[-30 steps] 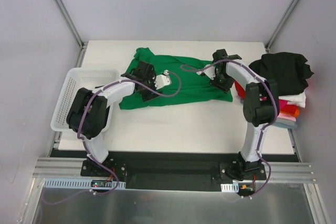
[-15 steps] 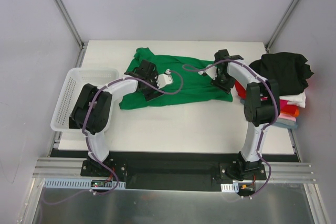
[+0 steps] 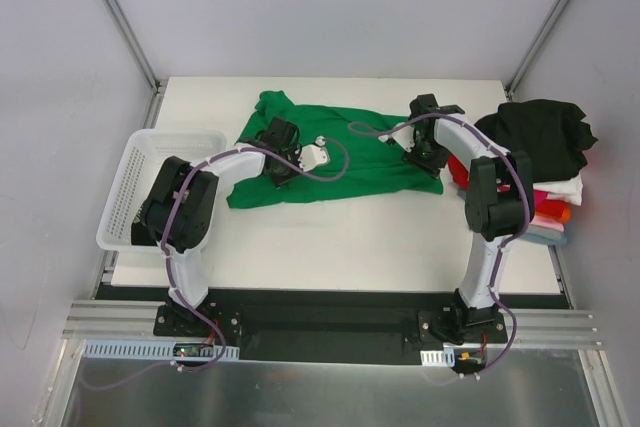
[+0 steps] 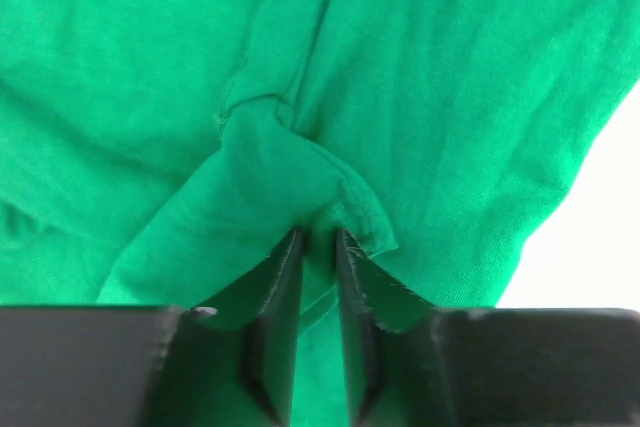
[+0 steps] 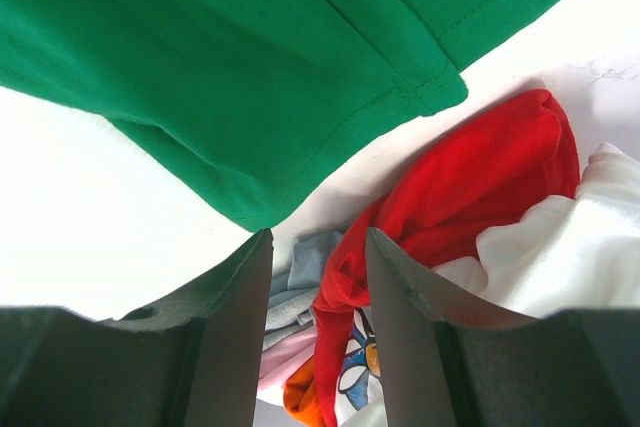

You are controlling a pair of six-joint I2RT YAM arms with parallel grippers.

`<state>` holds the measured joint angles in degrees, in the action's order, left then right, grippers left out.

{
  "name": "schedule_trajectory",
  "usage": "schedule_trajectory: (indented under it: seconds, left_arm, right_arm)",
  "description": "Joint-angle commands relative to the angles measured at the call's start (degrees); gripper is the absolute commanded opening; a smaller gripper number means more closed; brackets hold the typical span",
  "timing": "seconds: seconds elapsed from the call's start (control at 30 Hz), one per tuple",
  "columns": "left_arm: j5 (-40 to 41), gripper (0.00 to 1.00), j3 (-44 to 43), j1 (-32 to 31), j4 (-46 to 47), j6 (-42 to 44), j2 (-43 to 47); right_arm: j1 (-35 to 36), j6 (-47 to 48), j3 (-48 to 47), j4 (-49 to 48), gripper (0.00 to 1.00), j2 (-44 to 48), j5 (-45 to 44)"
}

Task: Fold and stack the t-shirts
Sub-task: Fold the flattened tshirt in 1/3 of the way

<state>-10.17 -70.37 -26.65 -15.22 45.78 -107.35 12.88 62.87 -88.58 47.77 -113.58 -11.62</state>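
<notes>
A bright green t-shirt (image 3: 350,152) lies spread and rumpled across the back middle of the table. My left gripper (image 3: 283,159) is down on its left part. In the left wrist view the gripper (image 4: 318,237) is shut on a raised fold of the green t-shirt (image 4: 420,67). My right gripper (image 3: 424,152) hovers over the shirt's right corner. It stands open (image 5: 318,237) with nothing between its fingers, above the green hem (image 5: 250,57) and a red t-shirt (image 5: 470,187). A black t-shirt (image 3: 540,137) tops the pile at the right.
A white mesh basket (image 3: 175,135) stands at the table's left edge. The pile of t-shirts (image 3: 555,202) at the right edge shows white, pink, orange and grey cloth under the black one. White cloth (image 5: 560,257) lies beside the red one.
My left gripper has closed from wide open onto a fold of the green t-shirt, after lowering slightly. The right arm has not moved.
</notes>
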Motion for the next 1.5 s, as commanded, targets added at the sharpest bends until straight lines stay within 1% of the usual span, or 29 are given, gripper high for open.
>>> schedule_trajectory:
  seconds: [0.0, 0.03, 0.07, 0.17, 0.2, 0.47, 0.77, 0.97, 1.3, 1.33, 1.43, 1.47]
  left_arm:
    - [-0.5, 0.17, -0.9, -0.3, -0.4, 0.5, -1.5]
    - [-0.3, 0.16, -1.0, -0.3, -0.3, 0.5, -1.5]
    - [-0.2, 0.12, -1.1, -0.3, -0.4, 0.6, -1.6]
    - [-0.1, 0.06, -1.1, -0.2, -0.4, 0.4, -1.5]
    - [0.0, 0.00, -1.1, -0.2, -0.4, 0.3, -1.3]
    - [1.4, 0.00, -2.5, -0.2, -0.4, 0.2, 0.9]
    - [3.8, 0.00, -7.8, 1.2, -0.5, 0.5, 2.1]
    - [5.7, 0.00, -11.5, 2.0, -0.5, 2.2, -0.3]
    - [8.3, 0.00, -18.2, 3.2, -0.4, 4.2, -6.7]
    - [8.8, 0.11, -18.7, 3.3, -0.4, 4.2, -7.3]
    - [9.2, 0.25, -20.1, 3.5, -0.3, 4.1, -8.5]
    - [9.2, 0.43, -20.5, 3.7, -0.3, 4.0, -8.7]
  right_arm:
    - [-0.3, 0.1, 0.3, 0.7, 0.45, 3.5, -0.8]
    - [-0.3, 0.1, 0.3, 0.7, 0.45, 3.7, -0.7]
    - [-0.4, 0.1, 0.4, 0.7, 0.45, 3.8, -0.6]
    - [-0.4, 0.1, 0.5, 0.7, 0.45, 3.8, -0.5]
    - [-0.3, 0.1, 0.3, 0.7, 0.45, 3.7, -0.5]
    - [-0.5, -0.2, 0.5, 0.6, 0.45, 3.2, -0.2]
    - [-0.4, -0.2, 1.0, 0.5, 0.45, 2.6, -0.2]
    - [-0.4, -0.3, 1.0, 0.4, 0.45, 2.2, 0.2]
    - [-0.5, -0.3, 1.3, 0.4, 0.45, 2.1, -0.2]
    - [-0.5, -0.4, 1.2, 0.3, 0.44, 2.1, -0.3]
    - [-0.5, -0.8, 0.9, -0.1, 0.45, 2.4, -0.5]
    - [-0.5, -1.1, 0.9, -0.8, 0.45, 2.6, -0.7]
